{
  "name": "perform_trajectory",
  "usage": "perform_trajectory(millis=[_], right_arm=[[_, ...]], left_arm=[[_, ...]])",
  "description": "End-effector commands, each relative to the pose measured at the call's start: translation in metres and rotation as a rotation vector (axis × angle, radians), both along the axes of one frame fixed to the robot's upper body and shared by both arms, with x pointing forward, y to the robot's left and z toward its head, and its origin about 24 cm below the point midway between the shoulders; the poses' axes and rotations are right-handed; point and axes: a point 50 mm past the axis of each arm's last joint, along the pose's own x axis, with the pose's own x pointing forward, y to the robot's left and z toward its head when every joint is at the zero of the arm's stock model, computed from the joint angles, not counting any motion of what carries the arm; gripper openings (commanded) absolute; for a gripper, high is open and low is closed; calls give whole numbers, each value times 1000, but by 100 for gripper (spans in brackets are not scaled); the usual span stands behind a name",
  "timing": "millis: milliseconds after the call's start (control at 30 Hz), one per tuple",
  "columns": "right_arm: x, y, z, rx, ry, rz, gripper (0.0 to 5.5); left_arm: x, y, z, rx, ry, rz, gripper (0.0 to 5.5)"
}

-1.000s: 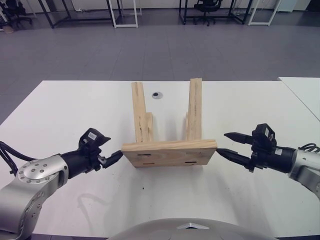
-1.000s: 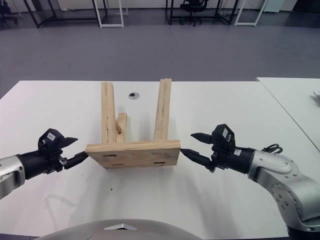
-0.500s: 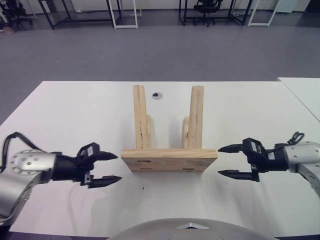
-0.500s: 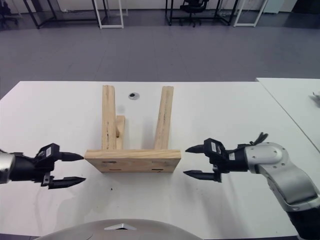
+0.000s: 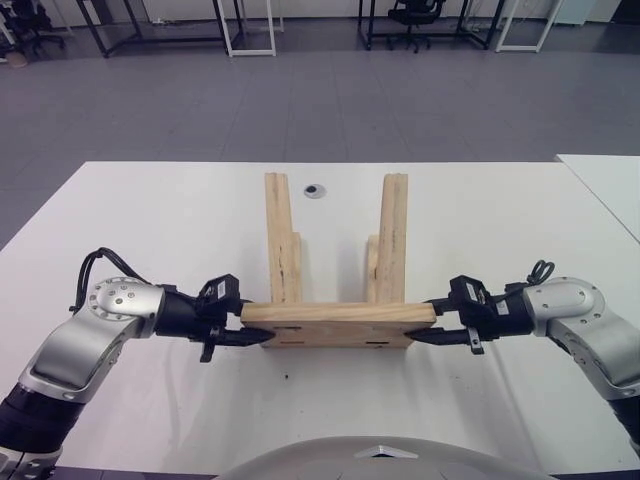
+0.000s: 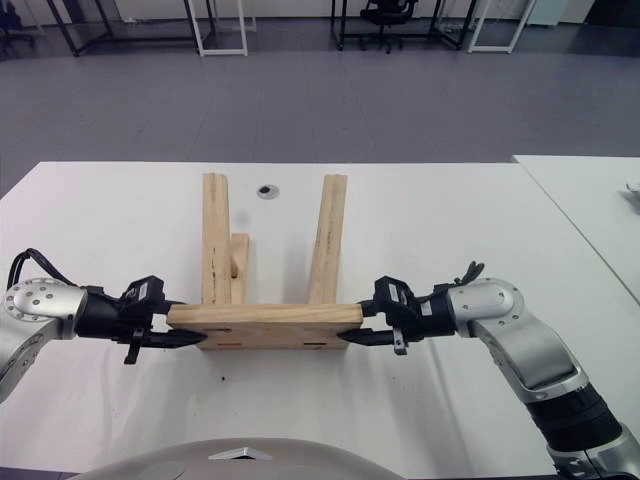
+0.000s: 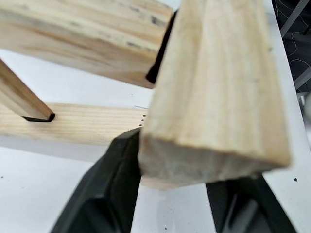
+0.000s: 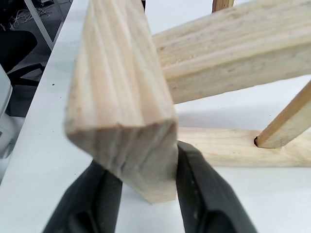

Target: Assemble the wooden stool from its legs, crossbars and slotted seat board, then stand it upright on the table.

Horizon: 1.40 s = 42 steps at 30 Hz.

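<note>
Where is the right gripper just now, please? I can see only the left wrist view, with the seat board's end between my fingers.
Observer: The right gripper is at the opposite end of the seat board, with one finger on each face.
Operator: Thank you. Which way do the legs point?
Observer: The legs point away from the robot, lying along the table rather than standing on it.
Operator: Is anything near their far ends?
Observer: A small dark disc sits on the table between them.
</note>
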Motion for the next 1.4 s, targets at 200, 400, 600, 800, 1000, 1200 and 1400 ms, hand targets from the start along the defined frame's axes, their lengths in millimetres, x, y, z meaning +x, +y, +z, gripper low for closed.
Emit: perform_trajectory(millis=[200, 400, 600, 800, 1000, 1200, 1400], right_arm=[[-12, -18, 214, 425, 56, 313, 147], [10, -23, 245, 670, 789, 519, 133], [72, -26, 184, 885, 1197, 267, 134], [51, -18, 98, 736, 1637, 148, 136], [50, -37, 59, 686, 1578, -181, 248], [47, -66, 69, 757, 1453, -321, 368], [47, -95, 66, 848, 1214, -536, 464]], left_arm=[[-13, -3, 221, -559, -39, -297, 167], [22, 20, 227, -818, 667, -302, 132], [94, 16, 174, -1131, 1020, -120, 131], [89, 13, 98, -1049, 1273, 67, 133], [63, 26, 81, -906, 1310, 144, 243], [37, 53, 73, -822, 1310, 302, 356], [21, 96, 59, -774, 1128, 643, 448]])
